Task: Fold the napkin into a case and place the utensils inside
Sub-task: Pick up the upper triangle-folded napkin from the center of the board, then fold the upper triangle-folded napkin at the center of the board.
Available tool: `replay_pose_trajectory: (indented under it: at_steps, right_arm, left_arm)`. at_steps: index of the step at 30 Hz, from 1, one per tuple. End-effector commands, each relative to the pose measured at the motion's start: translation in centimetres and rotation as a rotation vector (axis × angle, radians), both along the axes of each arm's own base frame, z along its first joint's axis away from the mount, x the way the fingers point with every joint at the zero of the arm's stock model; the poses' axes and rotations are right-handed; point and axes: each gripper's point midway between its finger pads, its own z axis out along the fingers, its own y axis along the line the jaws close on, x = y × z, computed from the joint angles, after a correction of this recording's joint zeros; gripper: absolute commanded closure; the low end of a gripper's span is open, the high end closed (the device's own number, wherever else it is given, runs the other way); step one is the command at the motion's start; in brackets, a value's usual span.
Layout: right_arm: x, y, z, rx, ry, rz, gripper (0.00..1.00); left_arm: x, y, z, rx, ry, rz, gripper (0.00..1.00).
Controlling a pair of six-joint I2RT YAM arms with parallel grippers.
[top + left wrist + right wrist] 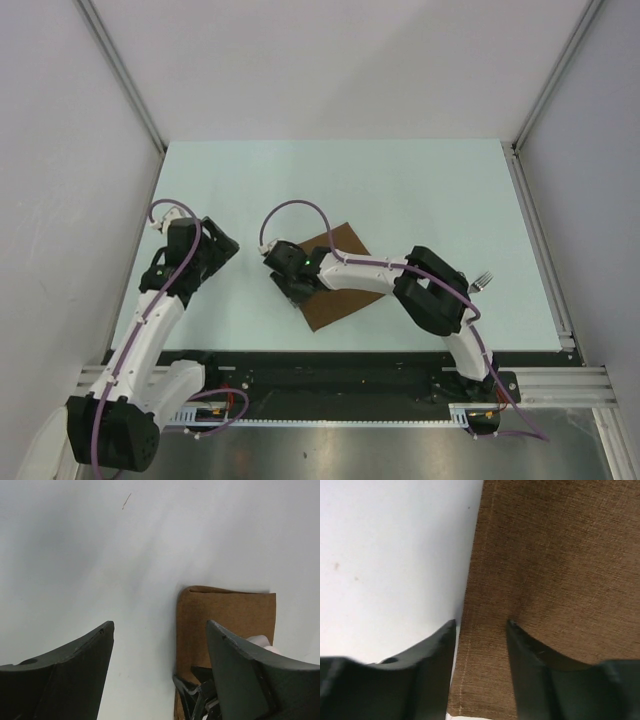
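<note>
Overhead and wrist views of a pale worktop point(400, 190) enclosed by plain white panels, with a metal rail along its near edge. The right arm stretches leftward across the middle of the worktop. Its forearm lies over the napkin point(335, 305) and covers the central strip of the cloth, and its elbow hides most of the fork point(483, 279), so that only the tines show. No other cutlery can be made out.

The napkin lies flat near the centre of the worktop, turned at an angle to the edges. The right hand point(292, 285) sits at the napkin's left edge. In the right wrist view, the right hand point(481, 625) has its fingers a narrow gap apart and straddles the hem, one finger over bare worktop and the other over the cloth.

The left hand point(222, 250) is well to the left of the napkin. Its fingers are spread wide over bare worktop point(160, 625).
</note>
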Motion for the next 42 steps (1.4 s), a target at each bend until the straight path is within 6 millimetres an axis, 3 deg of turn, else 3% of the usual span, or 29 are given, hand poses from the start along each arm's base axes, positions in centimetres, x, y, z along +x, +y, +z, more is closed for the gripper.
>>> replay_pose_trajectory:
  at_steps: [1, 3, 4, 6, 7, 9, 12, 15, 16, 17, 23, 24, 30, 33, 34, 37, 42]
  right_arm:
    - [-1.0, -0.4, -2.1, -0.046, 0.084, -0.019, 0.66]
    - [-1.0, -0.4, -2.5, -0.050, 0.098, -0.025, 0.78]
    - [-0.8, -0.2, -2.3, -0.040, 0.095, -0.028, 0.90]
    - [-0.2, 0.5, -0.6, 0.013, 0.073, -0.020, 0.99]
    - [-0.1, 0.4, -0.1, 0.029, 0.066, -0.018, 1.00]
    - [-0.2, 0.9, 2.2, 0.163, 0.127, 0.001, 1.00]
    - [0.7, 1.3, 6.6, 0.403, 0.236, 0.030, 1.00]
    - [1.4, 0.0, 8.2, 0.552, 0.354, 0.025, 1.00]
    - [0.8, -0.2, 8.3, 0.611, 0.428, 0.040, 1.00]
    - [2.0, -1.1, 8.3, 0.639, 0.448, 0.013, 1.00]
    - [2.9, -4.1, 6.7, 0.720, 0.580, -0.032, 1.00]
    - [3.8, -5.0, 6.5, 0.727, 0.575, -0.056, 1.00]
    - [5.0, -7.7, 5.0, 0.724, 0.583, -0.109, 1.00]
    - [5.1, -8.1, 4.6, 0.721, 0.582, -0.115, 1.00]
    - [5.3, -8.3, 4.4, 0.718, 0.575, -0.118, 1.00]
    - [5.6, -9.0, 3.5, 0.705, 0.584, -0.152, 1.00]
    - [5.6, -9.6, 3.1, 0.692, 0.569, -0.173, 1.00]
  left_arm:
    - [0.1, -0.2, -0.3, -0.018, 0.011, -0.007, 0.21]
    - [0.3, -0.5, -0.4, -0.029, 0.012, -0.019, 0.21]
    - [0.3, -0.9, -0.9, -0.035, 0.021, -0.039, 0.21]
    - [0.6, -2.0, -1.0, -0.057, 0.014, -0.111, 0.19]
    - [0.6, -2.2, -1.9, -0.059, 0.034, -0.121, 0.19]
    - [1.0, -4.3, -2.6, -0.126, 0.036, -0.226, 0.18]
    - [1.5, -7.3, -2.4, -0.228, 0.029, -0.374, 0.18]
    - [2.1, -9.5, -2.2, -0.315, -0.004, -0.466, 0.19]
    - [2.8, -10.6, -1.3, -0.334, -0.063, -0.498, 0.22]
    - [2.8, -11.3, -1.1, -0.347, -0.077, -0.519, 0.23]
    - [3.2, -14.3, -1.3, -0.331, -0.094, -0.597, 0.27]
    - [3.4, -14.8, -0.9, -0.321, -0.102, -0.613, 0.28]
    - [3.6, -16.0, -3.2, -0.196, -0.013, -0.655, 0.37]
    - [3.9, -15.6, -3.2, -0.191, -0.027, -0.614, 0.48]
    - [4.1, -15.5, -3.1, -0.185, -0.035, -0.604, 0.58]
    - [5.0, -15.2, -2.6, -0.189, -0.070, -0.554, 0.72]
    - [6.4, -16.1, -3.1, -0.202, -0.037, -0.569, 0.83]
